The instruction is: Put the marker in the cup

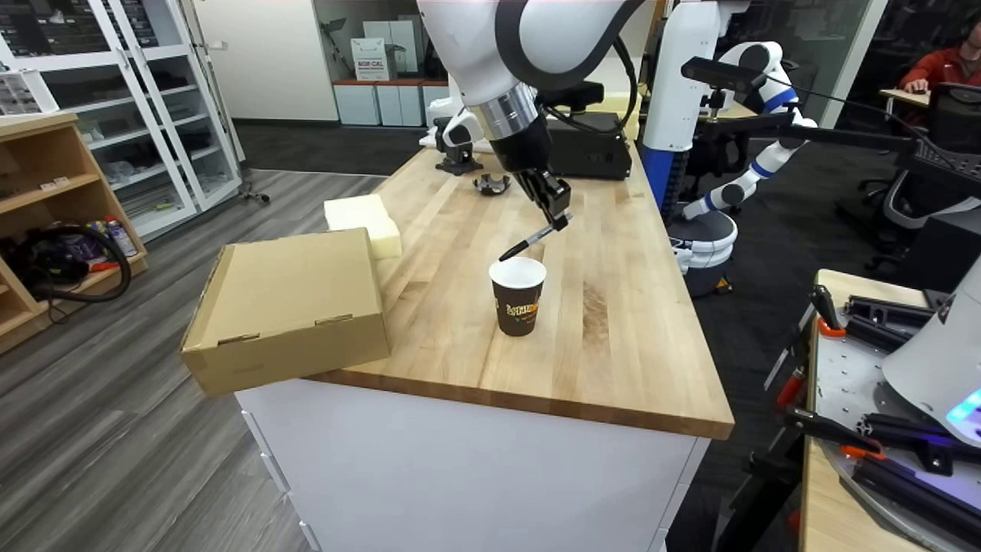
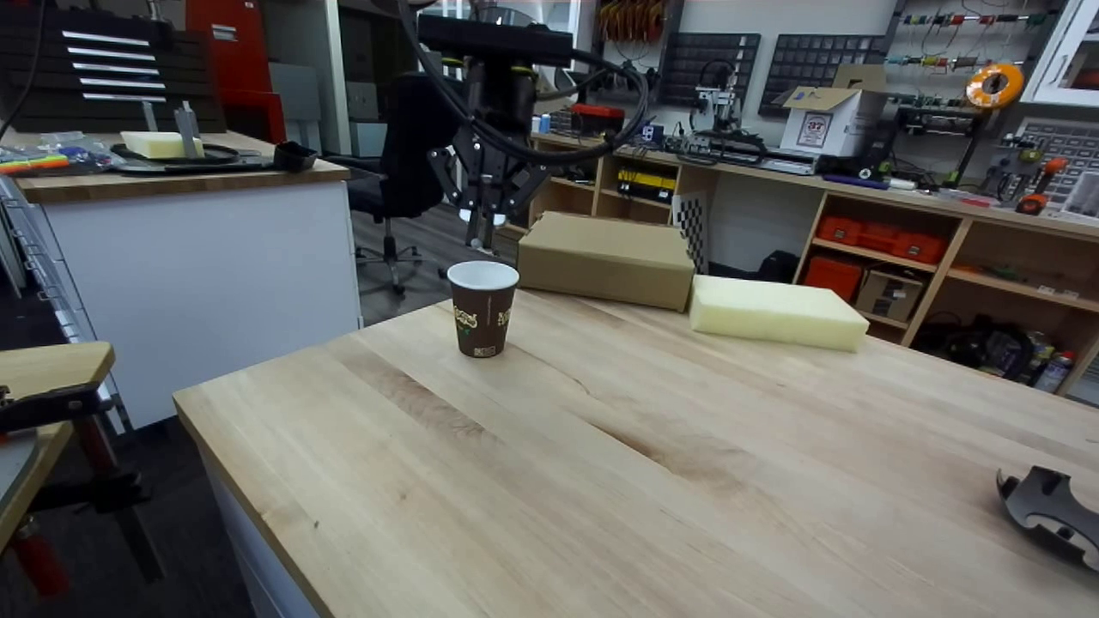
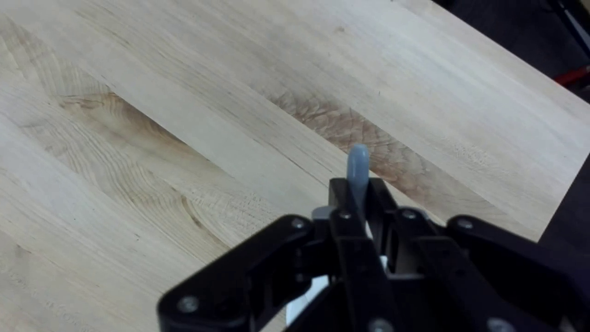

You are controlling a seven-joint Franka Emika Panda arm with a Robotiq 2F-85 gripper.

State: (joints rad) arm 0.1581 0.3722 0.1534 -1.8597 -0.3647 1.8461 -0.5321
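Note:
The cup (image 1: 516, 310) stands upright on the wooden table, dark brown outside and white inside; it also shows in an exterior view (image 2: 482, 319). My gripper (image 1: 562, 221) is shut on the marker (image 1: 527, 244), above the cup's rim level. The marker is tilted, its black end pointing down over the cup's opening and its grey end up. In an exterior view my gripper (image 2: 483, 233) is above the cup and mostly hides the marker. In the wrist view the marker's grey end (image 3: 358, 167) sticks out between the fingertips; white patches behind the gripper may be the cup.
A tan cardboard box (image 1: 295, 303) lies at the table edge, beside a pale yellow foam block (image 1: 366, 222). The foam also shows in an exterior view (image 2: 777, 313). A black curved part (image 1: 491, 184) lies farther along the wooden table (image 2: 601, 498).

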